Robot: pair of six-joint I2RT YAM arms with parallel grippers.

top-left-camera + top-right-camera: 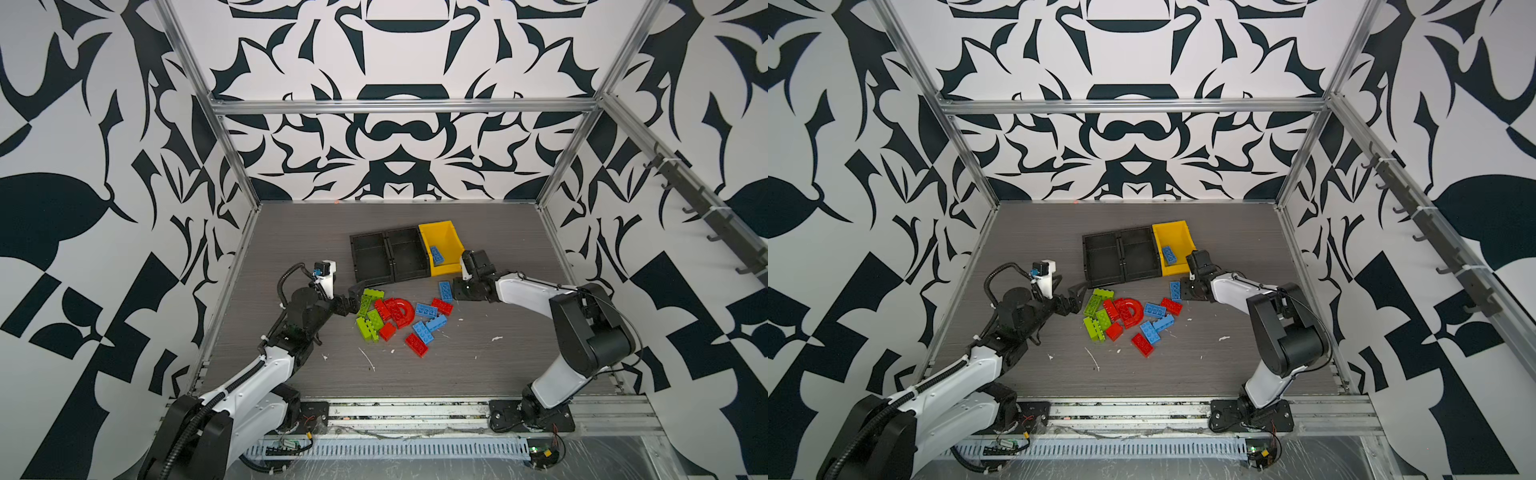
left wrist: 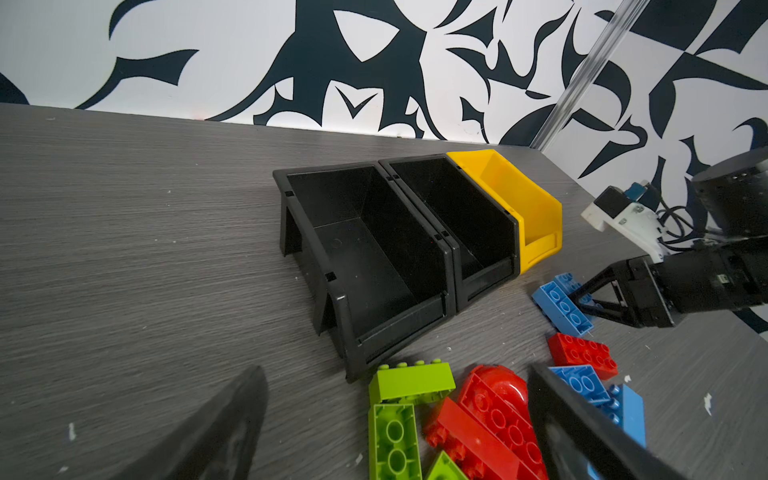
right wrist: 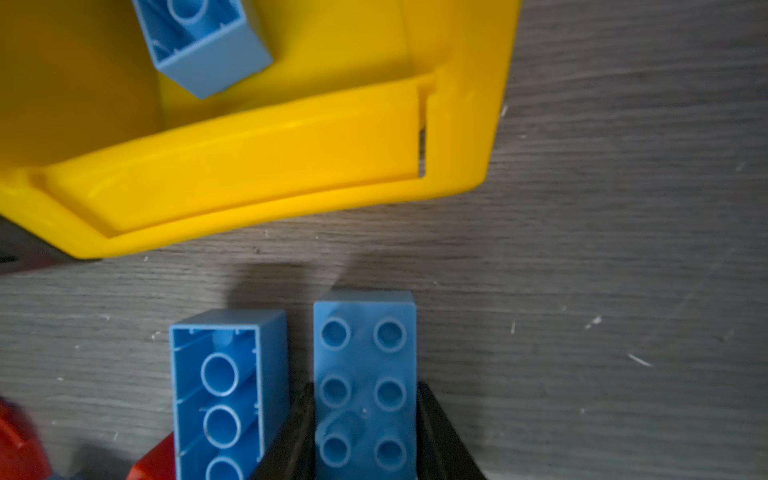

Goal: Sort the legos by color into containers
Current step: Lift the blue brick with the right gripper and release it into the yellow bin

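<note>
Black-and-white patterned walls [image 1: 395, 145] close in a grey wood-grain tabletop [image 1: 291, 249]. Three bins stand touching in a row toward its back: a left black bin [image 1: 372, 259], a middle black bin [image 1: 409, 253] and a yellow bin [image 1: 449, 239] at the right end, with one blue brick [image 1: 436, 254] lying inside it. In front of the bins lies a loose heap of legos, with lime green bricks [image 1: 368, 301] on its left, a red arch piece [image 1: 401, 311] in the middle among red bricks [image 1: 416, 345], and light blue bricks [image 1: 426, 311] toward the right. The left gripper [image 1: 358, 298] hovers at the heap's left edge, fingers spread wide with the green bricks just ahead of them. The right gripper [image 3: 365, 390] is just in front of the yellow bin's sloped lip, its fingers pressed against both long sides of a studs-up blue brick [image 3: 365, 332]. Whether that brick is off the table cannot be told. An upside-down blue brick [image 3: 226, 386] lies just beside it, parallel. White scraps [image 1: 368, 359] dot the tabletop nearer the arms' bases.
</note>
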